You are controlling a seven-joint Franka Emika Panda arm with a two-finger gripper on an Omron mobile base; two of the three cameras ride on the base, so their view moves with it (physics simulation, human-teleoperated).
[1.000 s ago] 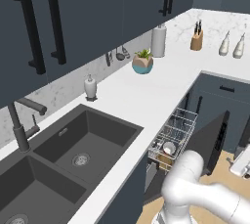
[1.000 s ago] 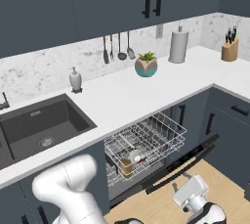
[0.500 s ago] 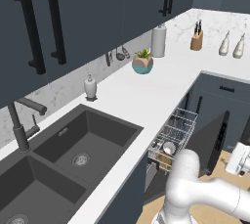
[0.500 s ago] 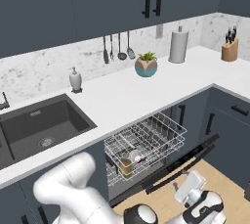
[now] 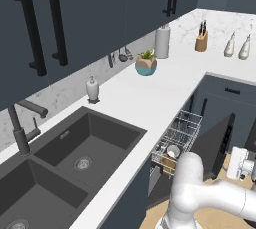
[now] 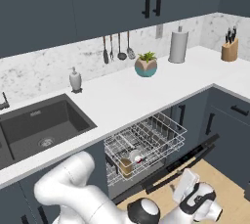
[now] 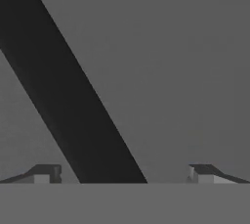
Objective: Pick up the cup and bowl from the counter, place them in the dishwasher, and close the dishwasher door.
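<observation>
Pincer [image 7: 122, 173] wide apart, close against dishwasher door [image 7: 161, 61]; handle [image 7: 63, 91] between tips

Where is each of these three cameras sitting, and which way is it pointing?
Left base view: behind the arm's left, looking down over the sink and counter; the white arm rises lower right.
Right base view: behind the arm's right, facing the rack; arm lower left.
Hand view: on the hand, close to the door and its black handle; the gripper is open.
Both base views share the plant pot.
</observation>
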